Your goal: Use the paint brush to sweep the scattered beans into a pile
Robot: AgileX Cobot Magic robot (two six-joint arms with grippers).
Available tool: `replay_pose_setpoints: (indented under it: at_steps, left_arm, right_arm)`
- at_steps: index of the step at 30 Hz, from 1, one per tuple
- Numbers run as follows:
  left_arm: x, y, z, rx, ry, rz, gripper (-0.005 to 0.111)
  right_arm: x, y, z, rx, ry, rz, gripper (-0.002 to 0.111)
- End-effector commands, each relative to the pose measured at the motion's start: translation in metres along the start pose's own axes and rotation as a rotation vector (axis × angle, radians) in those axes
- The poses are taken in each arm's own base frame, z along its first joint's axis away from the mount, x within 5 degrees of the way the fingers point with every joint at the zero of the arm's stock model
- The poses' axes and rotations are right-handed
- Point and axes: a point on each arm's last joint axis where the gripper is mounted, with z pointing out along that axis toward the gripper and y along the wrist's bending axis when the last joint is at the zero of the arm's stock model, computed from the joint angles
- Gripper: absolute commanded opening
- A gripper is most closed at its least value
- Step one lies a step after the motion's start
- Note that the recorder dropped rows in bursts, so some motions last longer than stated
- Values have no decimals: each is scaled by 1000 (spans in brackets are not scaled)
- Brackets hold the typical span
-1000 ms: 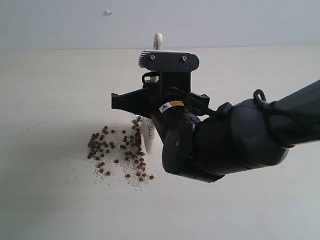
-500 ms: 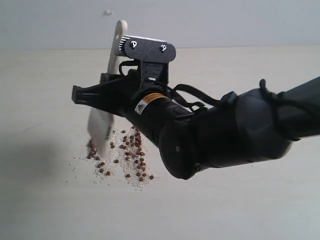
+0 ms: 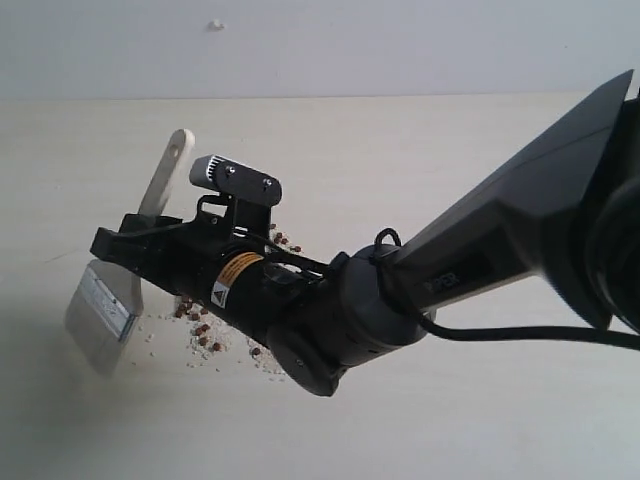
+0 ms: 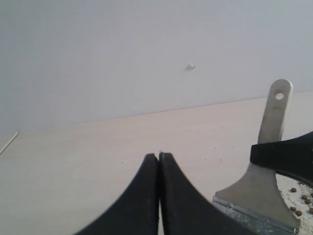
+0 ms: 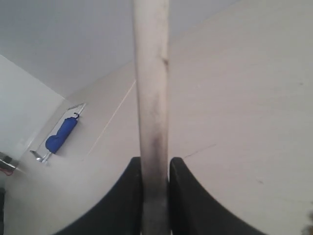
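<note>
Your right hand point(image 3: 125, 245) has swung the paint brush point(image 3: 100, 310) right across the scattered beans point(image 3: 205, 328) in the last second. A second ago the bristles stood at the 3 o'clock edge of the spread, and half a second ago at its 9 o'clock edge. Now the brush head sits beyond that edge, out at 9 o'clock from the beans, with the handle leaning up toward 1 o'clock. You cannot tell from here whether the bristles touch the bench point(image 3: 450, 420).

The hand is closed partway, its two fingers clamped on the wooden handle with no gap on either side, so the grip looks firm. Your left hand point(image 4: 159, 156) is pressed fully shut with nothing in it, well above the bench near the brush.

The beans you can see lie much as they did, loose and mixed with pale crumbs. The arm hides the middle of the spread, and a few show past it at 1 o'clock. So this crossing reads as a repositioning, not a sweep. No pile is formed yet. You are likely set up to push inward from the 9 o'clock side.
</note>
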Motion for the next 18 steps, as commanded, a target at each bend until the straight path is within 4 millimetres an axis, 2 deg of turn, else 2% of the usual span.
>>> replay_pose_setpoints:
  at_steps: [1,9,18]
  left_arm:
    - [0,0,0,2,-6,-2,0]
    - [0,0,0,2,-6,-2,0]
    - [0,0,0,2,-6,-2,0]
  right_arm:
    - [0,4,4,-12,19,-15,0]
    - [2,-11,3,157,39,-16,0]
    - [-15,-7,-2,267,1,-119,0]
